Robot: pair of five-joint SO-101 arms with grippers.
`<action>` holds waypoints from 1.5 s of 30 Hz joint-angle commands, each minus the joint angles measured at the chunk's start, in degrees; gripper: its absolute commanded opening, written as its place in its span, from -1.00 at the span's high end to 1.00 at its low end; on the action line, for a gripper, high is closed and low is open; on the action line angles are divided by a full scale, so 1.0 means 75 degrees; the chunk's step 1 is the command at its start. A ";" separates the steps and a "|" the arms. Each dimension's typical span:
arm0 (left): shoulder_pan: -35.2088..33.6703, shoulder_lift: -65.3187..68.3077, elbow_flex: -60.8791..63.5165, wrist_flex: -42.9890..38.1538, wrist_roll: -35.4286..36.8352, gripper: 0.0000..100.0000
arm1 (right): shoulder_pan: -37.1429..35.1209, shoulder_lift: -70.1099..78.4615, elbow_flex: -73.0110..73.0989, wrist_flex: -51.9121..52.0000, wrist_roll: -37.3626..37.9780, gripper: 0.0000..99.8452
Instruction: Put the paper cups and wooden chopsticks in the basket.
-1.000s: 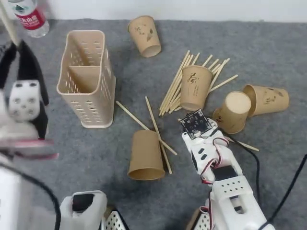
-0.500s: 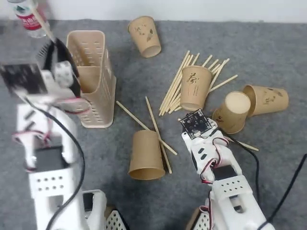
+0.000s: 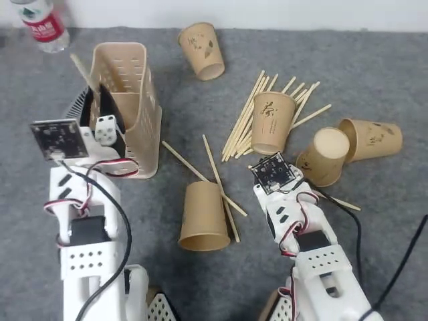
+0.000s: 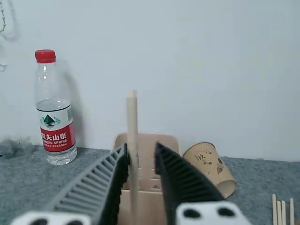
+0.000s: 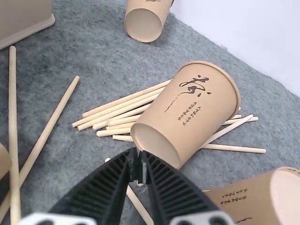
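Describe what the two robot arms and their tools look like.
Both the left arm and right arm have white plastic shells with rows of small holes, red, black and white wires looping along the links, and a dark square circuit board at the wrist. The left tool and right tool are black, with ridged fingers tapering to points.

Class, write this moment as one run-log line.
left gripper: opening around thin wooden chopstick, at beige slotted plastic basket | right gripper: shut, near tan paper cup

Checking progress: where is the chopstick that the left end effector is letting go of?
In the high view, the chopstick is loose between the left end effector's opening fingers at the basket's left rim, with the water bottle beyond it.
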State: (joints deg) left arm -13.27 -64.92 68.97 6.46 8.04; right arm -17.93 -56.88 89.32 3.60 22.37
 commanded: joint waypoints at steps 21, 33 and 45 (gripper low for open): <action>-0.4618 -0.5193 0.1729 0.7303 0.0047 0.55 | 0.1248 0.0018 -0.2813 0.2620 -0.0188 0.62; -0.4806 -0.5263 0.3077 0.6775 -0.0504 0.55 | 0.2737 0.0029 -0.6494 0.5456 0.0891 0.62; -0.4489 -0.5263 0.3171 0.6775 -0.0551 0.55 | 0.6441 0.2327 -0.6752 0.4437 0.2028 0.62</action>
State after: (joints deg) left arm -47.30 -103.43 92.62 58.77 4.62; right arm 26.81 -47.21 43.60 39.38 37.05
